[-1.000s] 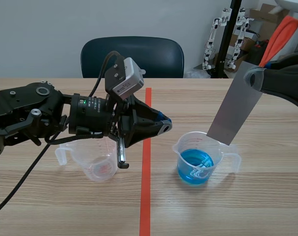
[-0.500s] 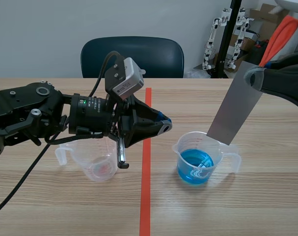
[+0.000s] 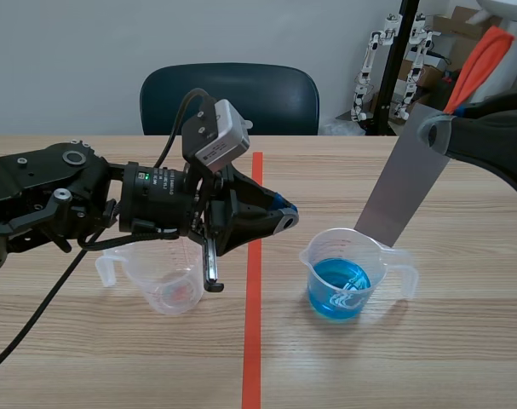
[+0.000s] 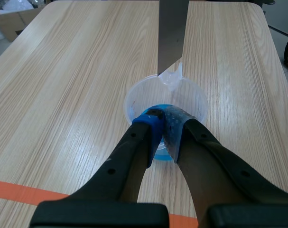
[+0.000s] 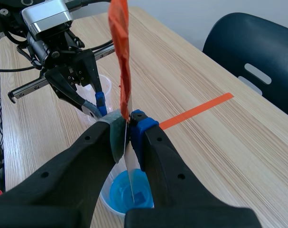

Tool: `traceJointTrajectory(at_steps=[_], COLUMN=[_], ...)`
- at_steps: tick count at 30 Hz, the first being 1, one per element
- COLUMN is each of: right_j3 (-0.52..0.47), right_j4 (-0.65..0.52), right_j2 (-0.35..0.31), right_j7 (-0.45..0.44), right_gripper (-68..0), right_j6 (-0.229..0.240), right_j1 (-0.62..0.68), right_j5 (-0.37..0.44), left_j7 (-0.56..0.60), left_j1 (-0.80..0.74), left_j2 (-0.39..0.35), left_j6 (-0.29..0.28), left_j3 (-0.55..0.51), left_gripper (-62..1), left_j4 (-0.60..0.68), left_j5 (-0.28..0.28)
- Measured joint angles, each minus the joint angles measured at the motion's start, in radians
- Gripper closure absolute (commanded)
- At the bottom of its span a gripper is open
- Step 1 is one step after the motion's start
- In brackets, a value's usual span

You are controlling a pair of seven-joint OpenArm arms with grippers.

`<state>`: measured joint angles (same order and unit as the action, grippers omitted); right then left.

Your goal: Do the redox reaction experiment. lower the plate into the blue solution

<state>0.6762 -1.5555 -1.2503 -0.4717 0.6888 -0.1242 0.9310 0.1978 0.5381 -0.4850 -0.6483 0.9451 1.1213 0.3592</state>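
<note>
The right claw [image 3: 434, 134] is clamped on the upper end of the plate [image 3: 402, 185], its pads pressed against both faces, as the right wrist view shows. The plate hangs tilted, with its lower edge at the far rim of the beaker [image 3: 353, 277]. From the left wrist view that edge sits just above the beaker's handle and is not yet in the solution [image 3: 338, 288]. So the plate is gripped and brought over the beaker. By my judgement the dip itself is still to do: the plate must shift a little toward the beaker's middle and then go down until its end is wet.

The plate is a long, flat, dull grey strip of metal, straight-edged and thin. An orange tab [image 3: 477, 61] stands up from its top, above the grip.

The left claw [image 3: 280, 220] has its fingers together on nothing. It hovers beside the beaker and above the table [image 3: 462, 358], with an empty beaker [image 3: 164, 285] under its arm.
</note>
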Motion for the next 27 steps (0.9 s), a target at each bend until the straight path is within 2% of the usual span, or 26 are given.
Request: traceJointTrajectory(at_steps=[9,18,21,27], right_j3=[0.000,0.000,0.000,0.000], right_j4=[0.000,0.000,0.000,0.000], right_j2=[0.067,0.135,0.154,0.195], right_j7=[0.010,0.082,0.102,0.157], right_gripper=[-0.6,-0.6,-0.6,-0.6], right_j6=[0.000,-0.001,-0.013,-0.023], right_j1=[0.000,-0.017,-0.016,-0.016], right_j5=[-0.068,-0.105,-0.138,-0.142], left_j7=[0.032,0.239,0.302,0.467], left_j1=[-0.002,-0.114,-0.190,-0.376], left_j2=[-0.029,-0.199,-0.256,-0.364], left_j6=[0.004,0.007,0.007,0.008], left_j3=[0.000,-0.007,-0.056,-0.213], left_gripper=[-1.5,-1.5,-1.5,-1.5], left_j4=[0.000,0.000,0.000,0.000], left_j5=[0.001,0.009,0.011,0.012])
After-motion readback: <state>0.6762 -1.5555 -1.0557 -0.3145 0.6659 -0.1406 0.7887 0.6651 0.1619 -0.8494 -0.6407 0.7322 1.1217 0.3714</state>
